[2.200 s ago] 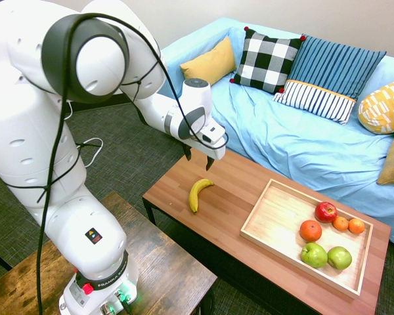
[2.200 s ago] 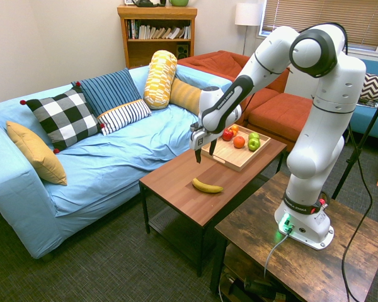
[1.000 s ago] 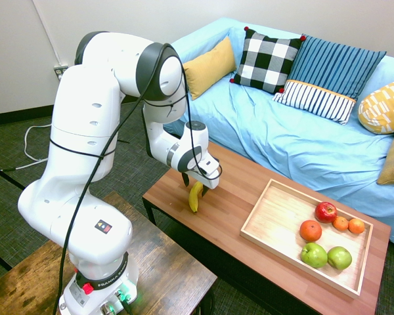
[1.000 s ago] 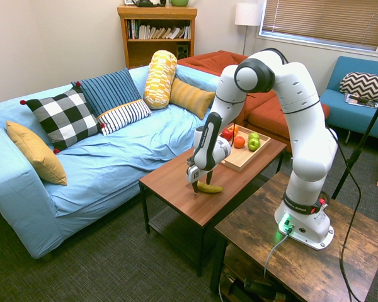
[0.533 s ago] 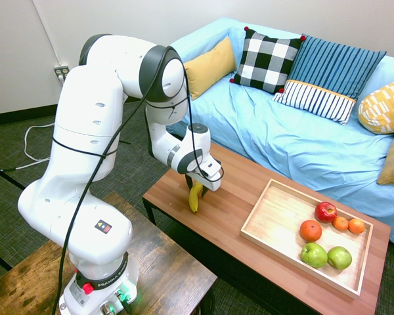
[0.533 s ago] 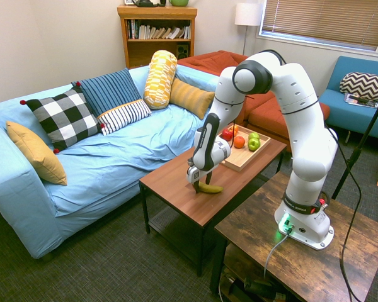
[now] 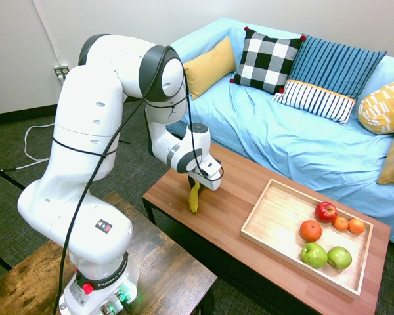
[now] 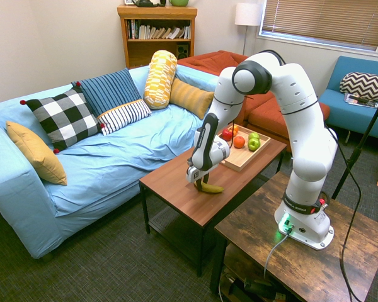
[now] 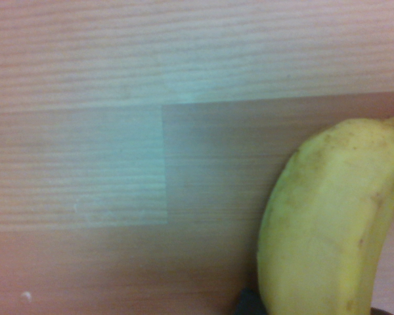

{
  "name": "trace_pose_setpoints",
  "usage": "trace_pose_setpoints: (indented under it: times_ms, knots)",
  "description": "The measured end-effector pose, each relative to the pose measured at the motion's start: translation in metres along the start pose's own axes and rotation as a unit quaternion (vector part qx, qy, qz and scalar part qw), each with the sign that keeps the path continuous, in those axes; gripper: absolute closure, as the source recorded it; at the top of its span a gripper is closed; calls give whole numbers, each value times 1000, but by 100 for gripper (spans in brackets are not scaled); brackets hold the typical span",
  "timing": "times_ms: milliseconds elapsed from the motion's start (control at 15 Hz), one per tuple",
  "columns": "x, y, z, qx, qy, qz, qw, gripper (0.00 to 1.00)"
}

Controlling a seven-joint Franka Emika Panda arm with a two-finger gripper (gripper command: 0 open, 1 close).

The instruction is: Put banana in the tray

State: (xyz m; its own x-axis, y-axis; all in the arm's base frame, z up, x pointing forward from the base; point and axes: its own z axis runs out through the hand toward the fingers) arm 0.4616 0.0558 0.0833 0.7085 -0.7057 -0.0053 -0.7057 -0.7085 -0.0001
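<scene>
Between the hand's (image 8: 202, 184) fingers lies the banana (image 7: 194, 199).

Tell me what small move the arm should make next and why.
Probably finish closing on the banana, then lift gently: the gripper straddles it on the coffee table, while the wooden tray lies farther along.

A curved yellow banana with greenish edges and small brown specks (image 9: 328, 216) lies over the pinkish-brown, wood-grained table (image 9: 85, 164), whose straight seams divide lighter and darker panels.
</scene>
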Motion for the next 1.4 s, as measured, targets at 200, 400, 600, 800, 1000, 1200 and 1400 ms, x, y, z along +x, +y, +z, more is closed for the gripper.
trace_pose_setpoints:
  times_ms: [200,400,600,800,1000,1200,1400]
  knots:
    - [19,8,-31,-8,6,10,1000,100]
    - [51,26,-85,-7,21,18,1000,100]
    - [96,55,-131,-4,39,37,999,100]
    - [155,83,-157,-3,53,65,996,100]
    - [209,107,-152,-6,65,83,994,100]
    - [260,127,-132,-9,62,103,993,100]
    - [291,139,-101,-8,46,117,992,100]
